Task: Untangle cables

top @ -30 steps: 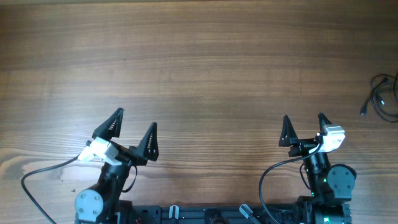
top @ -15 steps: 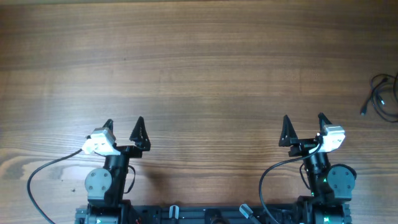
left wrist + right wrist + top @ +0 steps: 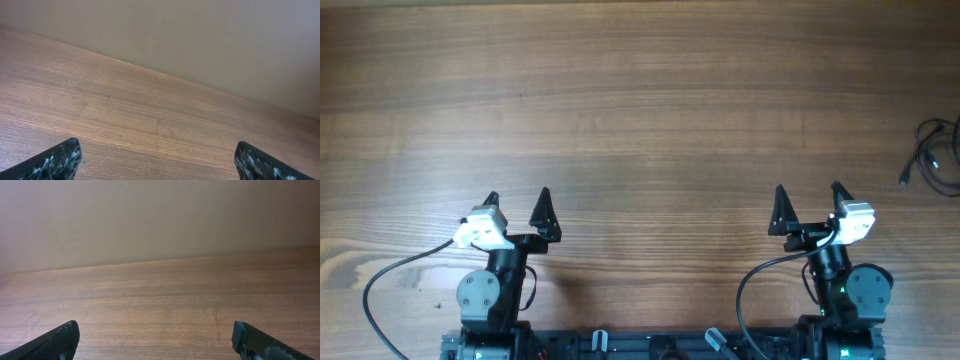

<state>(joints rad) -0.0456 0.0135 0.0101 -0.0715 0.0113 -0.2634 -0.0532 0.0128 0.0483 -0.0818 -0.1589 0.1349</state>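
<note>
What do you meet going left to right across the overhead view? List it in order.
left hand → right hand → cables, at the right edge of the picture

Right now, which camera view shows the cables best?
The overhead view. It is the only one that shows the cables, a thin dark tangle at the table's far right edge, partly cut off by the frame. The left and right wrist views show only wood tabletop and the wall, with no cable in sight.
</note>
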